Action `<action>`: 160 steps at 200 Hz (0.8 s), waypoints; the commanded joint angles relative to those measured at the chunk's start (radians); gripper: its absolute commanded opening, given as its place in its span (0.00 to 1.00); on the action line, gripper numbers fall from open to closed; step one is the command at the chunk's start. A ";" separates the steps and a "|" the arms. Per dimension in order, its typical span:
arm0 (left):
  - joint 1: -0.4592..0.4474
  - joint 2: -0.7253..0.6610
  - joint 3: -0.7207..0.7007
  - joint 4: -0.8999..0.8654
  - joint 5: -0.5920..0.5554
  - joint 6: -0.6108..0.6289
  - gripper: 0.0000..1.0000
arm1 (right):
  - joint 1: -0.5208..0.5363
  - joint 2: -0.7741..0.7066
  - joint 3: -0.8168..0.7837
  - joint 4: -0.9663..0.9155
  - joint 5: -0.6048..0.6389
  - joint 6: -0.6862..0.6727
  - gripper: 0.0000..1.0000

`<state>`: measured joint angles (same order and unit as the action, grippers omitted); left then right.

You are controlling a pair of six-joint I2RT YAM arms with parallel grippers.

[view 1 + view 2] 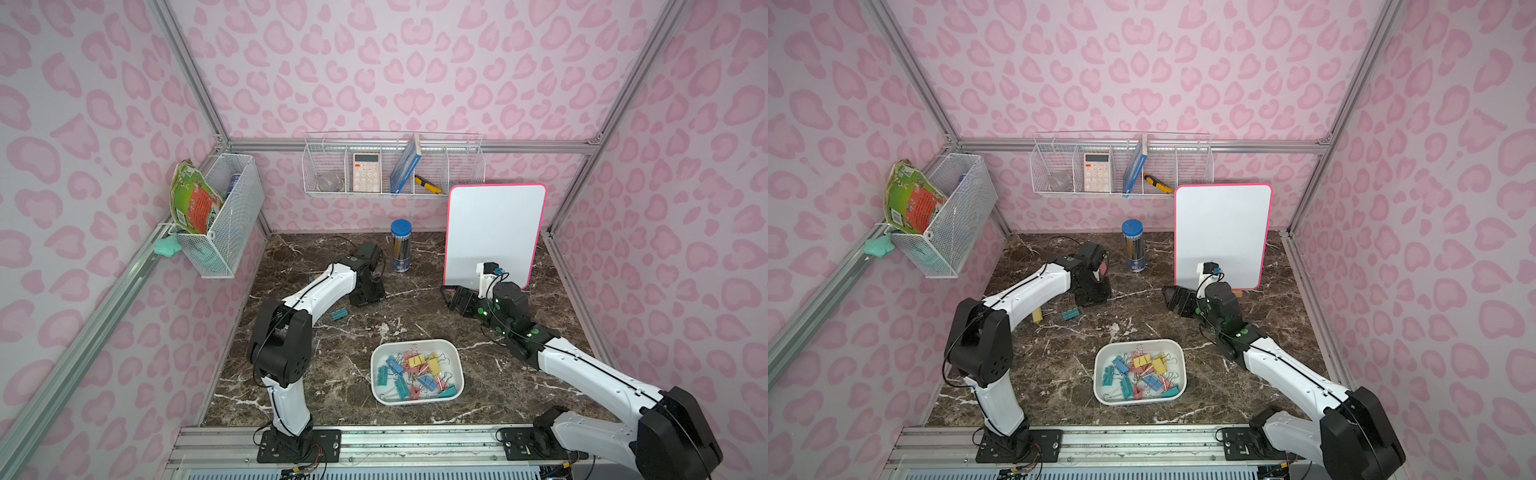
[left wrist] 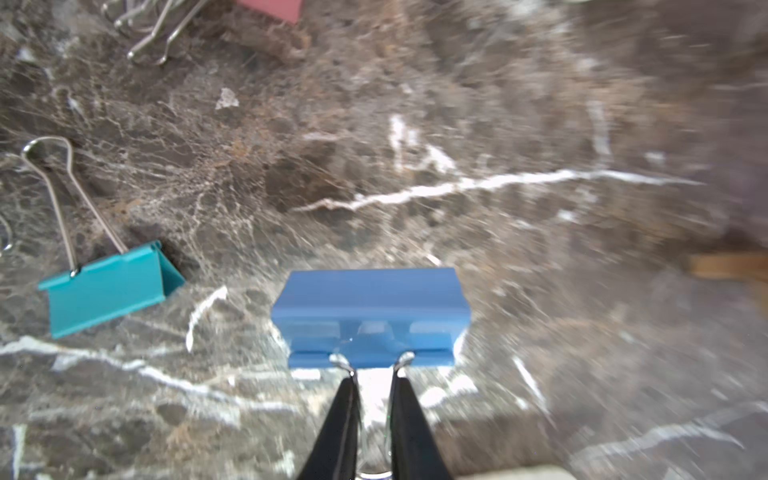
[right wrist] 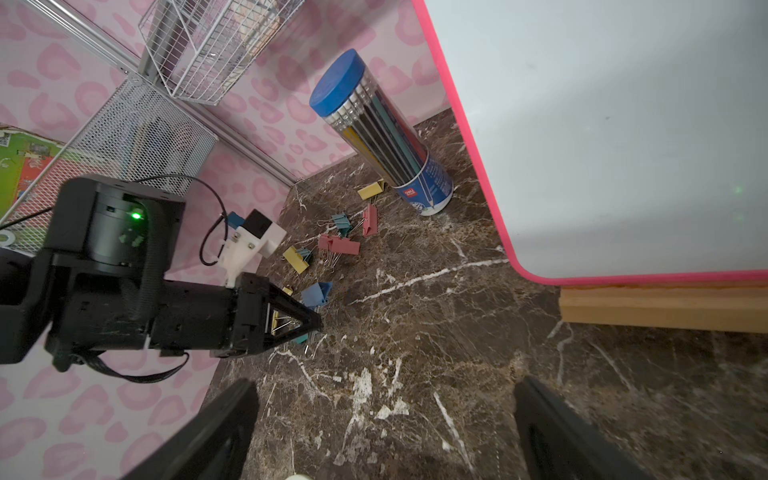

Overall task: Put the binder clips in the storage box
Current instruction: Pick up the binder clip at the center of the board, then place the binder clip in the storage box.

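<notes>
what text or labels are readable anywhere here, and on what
"deli" (small red logo, only just legible): on the pencil tube
Too small or blurred to read: the calculator keys, the blue book cover, the green packet print.

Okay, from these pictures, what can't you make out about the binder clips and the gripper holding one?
- Both top views: the white-and-black left arm covers the grasp and most loose clips; one teal metal clip shows.
- Left wrist view: the left gripper pinches the blue folded-metal binder clip by its wire handles; blur hides whether it is lifted.
- Top views: pastel clips in the shallow white plastic storage box overlap, too small to count.
</notes>
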<state>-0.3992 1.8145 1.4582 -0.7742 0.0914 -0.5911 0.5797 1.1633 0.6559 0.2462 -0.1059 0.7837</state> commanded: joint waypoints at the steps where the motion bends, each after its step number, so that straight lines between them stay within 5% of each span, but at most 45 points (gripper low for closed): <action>1: -0.011 -0.072 0.016 -0.038 0.121 0.033 0.15 | -0.001 0.003 0.011 0.025 -0.002 -0.020 0.98; 29: -0.083 -0.185 0.004 -0.066 0.197 0.112 0.15 | -0.008 0.017 0.016 0.030 -0.001 -0.013 0.98; 85: -0.394 -0.327 -0.070 -0.103 0.268 0.391 0.14 | -0.110 0.015 -0.026 0.076 -0.063 0.059 0.98; 160: -0.567 -0.207 -0.182 -0.170 0.141 0.483 0.14 | -0.144 -0.008 -0.015 0.039 -0.056 0.045 0.98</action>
<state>-0.9459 1.5875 1.3098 -0.9028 0.2981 -0.1673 0.4374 1.1606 0.6392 0.2798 -0.1608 0.8337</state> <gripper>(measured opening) 0.178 0.981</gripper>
